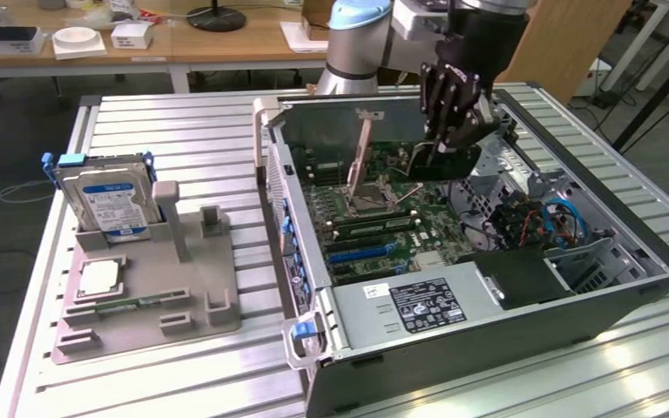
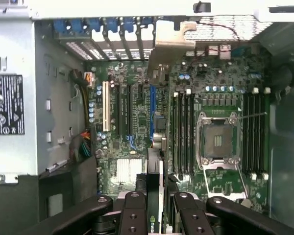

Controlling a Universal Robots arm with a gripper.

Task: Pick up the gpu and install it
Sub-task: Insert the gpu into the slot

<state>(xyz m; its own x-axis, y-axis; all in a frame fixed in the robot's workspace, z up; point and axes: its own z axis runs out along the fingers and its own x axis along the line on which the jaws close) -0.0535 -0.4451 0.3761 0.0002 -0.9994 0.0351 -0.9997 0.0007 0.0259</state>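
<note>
Fingers [image 2: 133, 215] of your gripper [image 2: 156, 198] clamp the gpu [image 2: 155, 169] edge-on between them over the motherboard [image 2: 122, 98]; you cannot see its faces or connector edge.

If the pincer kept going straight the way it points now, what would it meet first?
Likely the motherboard: the pincer, shut on the gpu, points down into the open case, with the card over the blue slot. How far off is unclear.
</note>
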